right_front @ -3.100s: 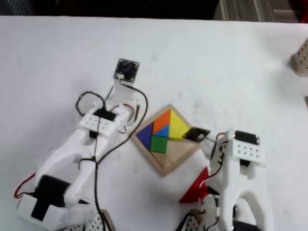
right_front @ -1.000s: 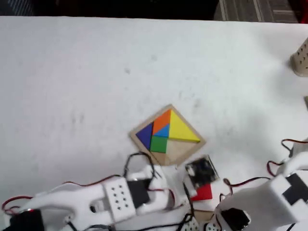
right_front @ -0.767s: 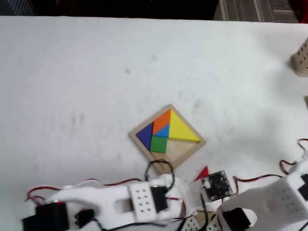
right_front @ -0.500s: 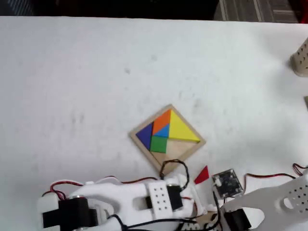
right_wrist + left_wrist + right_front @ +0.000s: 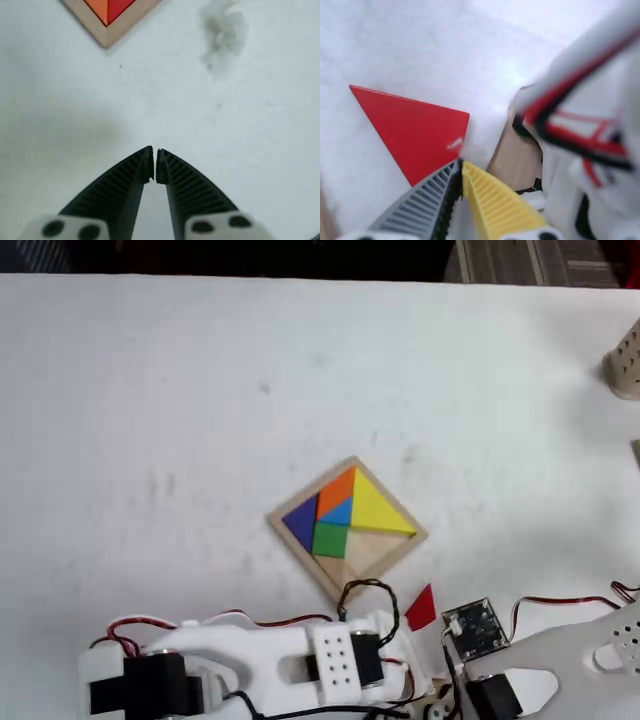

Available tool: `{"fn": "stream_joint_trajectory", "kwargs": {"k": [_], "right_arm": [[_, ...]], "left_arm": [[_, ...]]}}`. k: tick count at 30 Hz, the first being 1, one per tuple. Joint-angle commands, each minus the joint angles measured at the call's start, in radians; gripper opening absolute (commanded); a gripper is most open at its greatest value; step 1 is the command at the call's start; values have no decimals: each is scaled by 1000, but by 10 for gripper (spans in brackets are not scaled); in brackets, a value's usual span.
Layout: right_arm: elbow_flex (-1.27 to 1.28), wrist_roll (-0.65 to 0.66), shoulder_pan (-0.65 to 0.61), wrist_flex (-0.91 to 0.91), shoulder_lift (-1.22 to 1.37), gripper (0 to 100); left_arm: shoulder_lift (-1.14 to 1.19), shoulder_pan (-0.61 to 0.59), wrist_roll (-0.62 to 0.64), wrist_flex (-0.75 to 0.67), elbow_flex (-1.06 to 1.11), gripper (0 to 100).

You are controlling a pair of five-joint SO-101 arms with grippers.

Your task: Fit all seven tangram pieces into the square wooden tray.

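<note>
Flat on the white table [image 5: 150, 390], outside the tray [image 5: 370, 551]: a red triangle [image 5: 412, 129], right at the tips of the left gripper [image 5: 460, 168]. That gripper closed all the way, grey finger [image 5: 420, 202] and yellow finger [image 5: 495, 205] pressed together with no gap, nothing clamped between them. Tips over the triangle's edge beside one corner, contact with the piece impossible to judge. Close beyond the tips, a tan wood patch [image 5: 517, 160] and the right arm [image 5: 580, 120], white with red and black wires. From above, a red point of the triangle poking out between the wrist of the left arm [image 5: 260, 665] and its camera board [image 5: 475, 628].

Farther out over the table than the left gripper, near the triangle but apart from it: the tray, turned corner-on. Seated in it, five pieces: orange [image 5: 338, 490], yellow [image 5: 375, 508], indigo [image 5: 300, 522], small blue [image 5: 340, 513], green [image 5: 330, 538]. Bare wood on the side toward the gripper.

Right gripper [image 5: 154, 167] over bare table, black fingers [image 5: 125, 185] drawn together to a hairline slit, holding nothing. Well ahead of its tips, one tray corner with coloured pieces inside. Also ahead, off to one side, a faint grey smudge [image 5: 222, 30] on the table. Right arm at the near table edge, just beside the camera board.
</note>
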Motion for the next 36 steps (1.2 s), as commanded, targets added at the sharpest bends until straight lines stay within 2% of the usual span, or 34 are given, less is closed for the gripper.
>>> {"fn": "stream_joint_trajectory", "kwargs": {"k": [1, 5, 9, 18, 22, 26, 31, 34, 36], "right_arm": [[-44, -14, 4, 35, -28, 17], [-55, -35, 24, 35, -30, 17], [-61, -44, 59, 35, -74, 17], [-57, -41, 140, 35, -183, 17], [-57, -40, 150, 35, -186, 17], [-57, -40, 151, 35, -183, 17], [-54, -40, 142, 35, -179, 17], [-32, -40, 137, 35, -183, 17], [-15, -40, 127, 35, -186, 17]], "left_arm": [[-2, 35, 3, -9, -54, 23], [76, -38, 3, -37, -75, 22], [156, -59, 5, -15, -149, 22], [165, -232, 3, -12, -161, 22], [163, -269, 3, -11, -158, 22], [116, -252, 3, 63, -166, 22], [-168, -102, 2, 219, -87, 21], [-332, -33, 3, 216, 23, 21], [-360, -18, 5, 196, 68, 21]]}}
